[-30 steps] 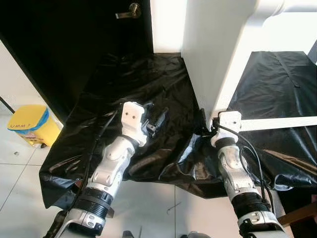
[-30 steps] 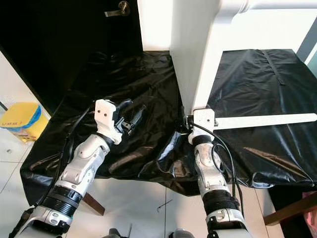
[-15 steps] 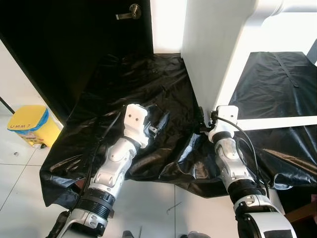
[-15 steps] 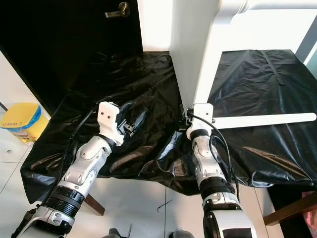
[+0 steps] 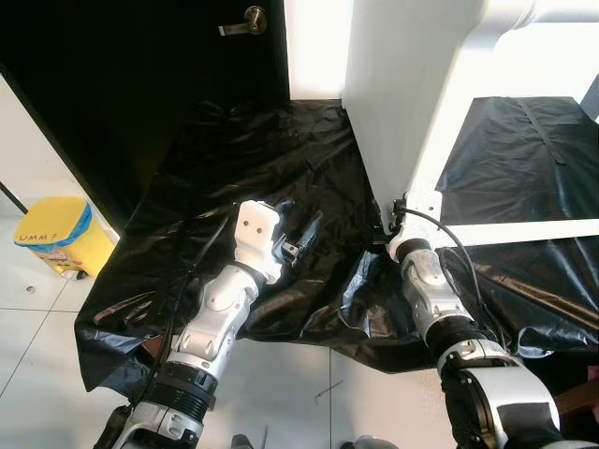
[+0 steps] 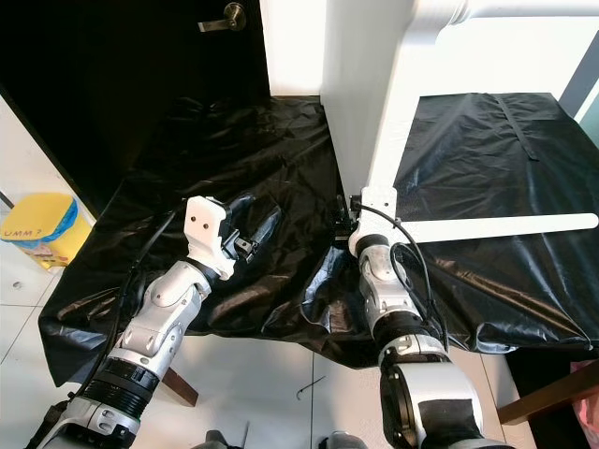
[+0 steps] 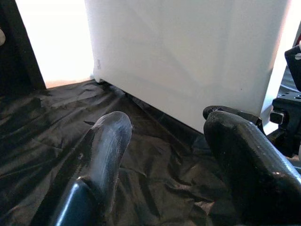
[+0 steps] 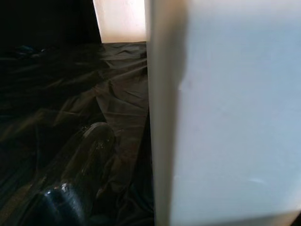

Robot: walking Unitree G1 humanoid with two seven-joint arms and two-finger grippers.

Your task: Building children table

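Observation:
A tall white table panel (image 5: 402, 94) stands upright on a black sheet (image 5: 253, 150). A thin white rail (image 5: 524, 231) runs right from its near corner. My left gripper (image 5: 301, 217) hovers open over the sheet, left of the panel, with nothing between its fingers (image 7: 110, 136). My right gripper (image 5: 382, 223) is at the panel's near bottom corner. In the right wrist view one finger (image 8: 87, 160) lies beside the panel's edge (image 8: 160, 117) with a gap to it. The other finger is hidden behind the panel.
A dark door with a metal handle (image 5: 245, 19) stands at the back left. A yellow bin (image 5: 56, 234) sits on the tiled floor at the left. The sheet's front edge hangs over the floor (image 5: 299, 374). A rounded white part (image 5: 510, 17) is at the top right.
My right arm has reached forward, bringing its wrist up against the panel's near corner. The left gripper has shifted only slightly over the sheet.

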